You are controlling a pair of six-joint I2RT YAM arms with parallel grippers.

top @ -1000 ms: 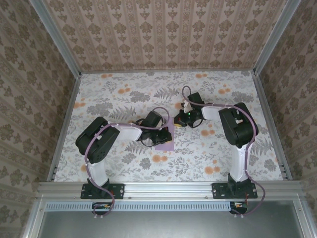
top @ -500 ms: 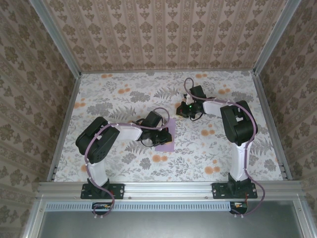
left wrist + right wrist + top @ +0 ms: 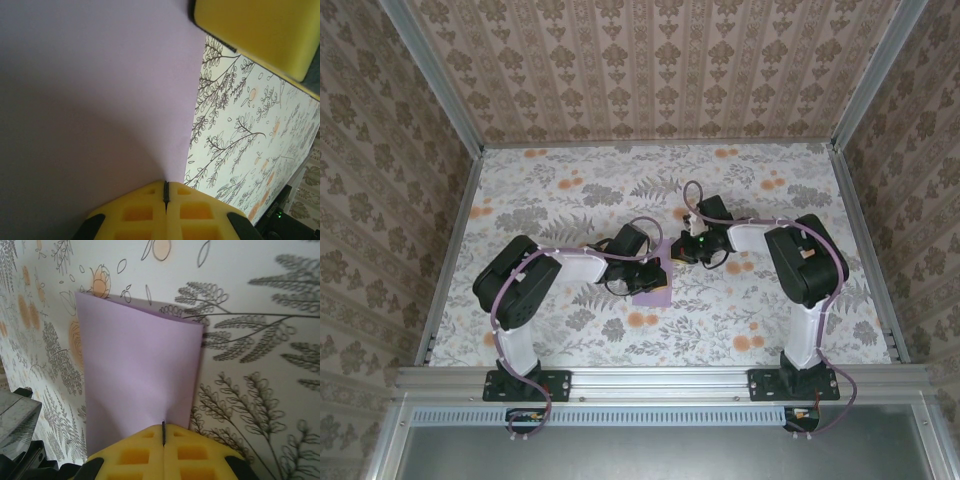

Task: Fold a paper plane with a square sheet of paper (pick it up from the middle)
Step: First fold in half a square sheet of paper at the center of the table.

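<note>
The lavender sheet of paper lies on the floral table as an upright rectangle, narrower than long, with a sharp edge on one long side. My left gripper is shut, its yellow tips resting on the sheet close to its right edge. My right gripper is shut too, its tips down on the sheet near the far right corner. A yellow finger of the right gripper shows in the left wrist view. No paper is pinched between either pair of jaws.
Aluminium rails and patterned walls close in the table on three sides. The two forearms meet over the middle. Part of the dark left arm sits just beside the sheet. Bare floral tabletop extends behind and to both sides.
My right gripper lifted away toward the far right, then came back down onto the sheet's far right corner. The left gripper and the sheet stayed put.
</note>
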